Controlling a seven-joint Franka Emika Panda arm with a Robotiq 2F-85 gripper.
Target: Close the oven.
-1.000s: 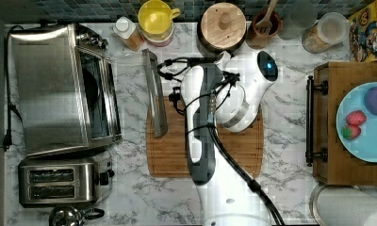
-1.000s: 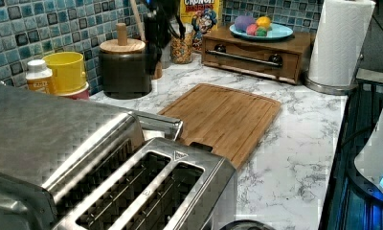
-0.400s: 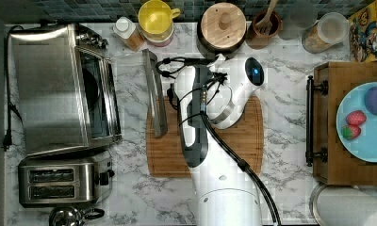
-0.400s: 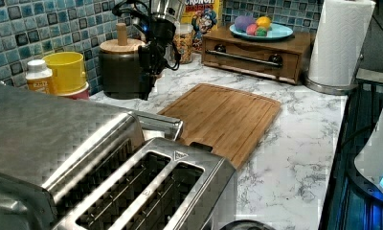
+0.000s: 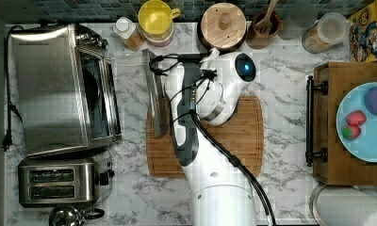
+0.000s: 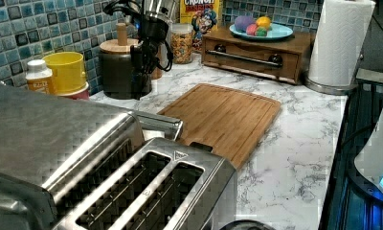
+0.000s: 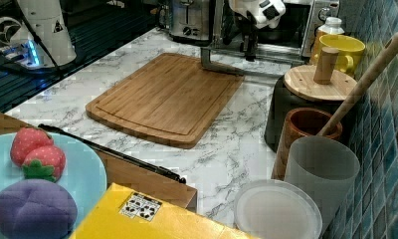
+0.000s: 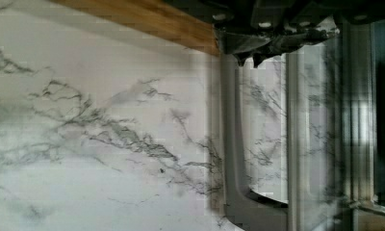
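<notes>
- The large boxy brushed stainless-steel toaster oven [image 5: 59, 89] is sitting at the top view's left end of the white marble counter [image 5: 285, 84], and its glass door [image 5: 130, 94] is lying folded down flat toward the middle, so the dark cavity is standing open.
- The door's long metal bar handle [image 5: 155, 94] is lying at the far edge of the lowered door, overlapping the edge of the rectangular bamboo cutting board [image 5: 233, 141]; that is the part a closing move has to lift.
- The white robot arm [image 5: 210, 155] is reaching across the board, and its black gripper [image 8: 246, 50] is hanging just above the handle bar, which in the wrist view is running directly under the fingertips.
- The jaws are looking drawn close together at the tips rather than spread, and they are not clamped on anything; nothing is showing contact with the bar.
- That pose is probably serving a push or hook under the bar, swinging the door up on its hinge toward the oven body.
- The smaller two-slot steel toaster [image 5: 59, 181] is standing just beside the oven, out of the door's path.
- The yellow plastic cup [image 5: 156, 19] and the dark round canister with a wooden lid [image 5: 223, 21] are standing against the tiled backsplash, near the arm's wrist, so the sweep is needing to stay low and forward of them.
</notes>
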